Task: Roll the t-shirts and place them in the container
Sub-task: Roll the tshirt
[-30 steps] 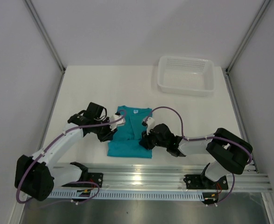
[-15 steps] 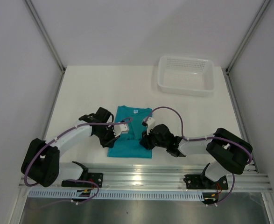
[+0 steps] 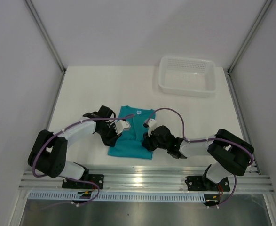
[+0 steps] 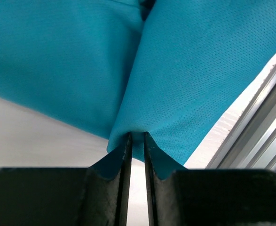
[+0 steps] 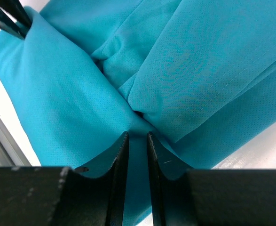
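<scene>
The teal t-shirt (image 3: 131,139) lies folded into a broad rectangle on the table, its white neck label at the far end. My left gripper (image 3: 115,136) is shut on the shirt's left edge near the near end; in the left wrist view the fabric (image 4: 189,70) is pinched between the fingertips (image 4: 137,137). My right gripper (image 3: 146,141) is shut on the shirt's right edge; in the right wrist view the fabric (image 5: 72,108) bunches into folds at the fingertips (image 5: 137,136).
A white perforated basket (image 3: 188,75) stands at the back right of the table. The aluminium rail (image 3: 147,181) runs along the near edge, just in front of the shirt's near hem.
My left gripper has moved down at the shirt's left edge. The right gripper has stayed in place on the right edge.
</scene>
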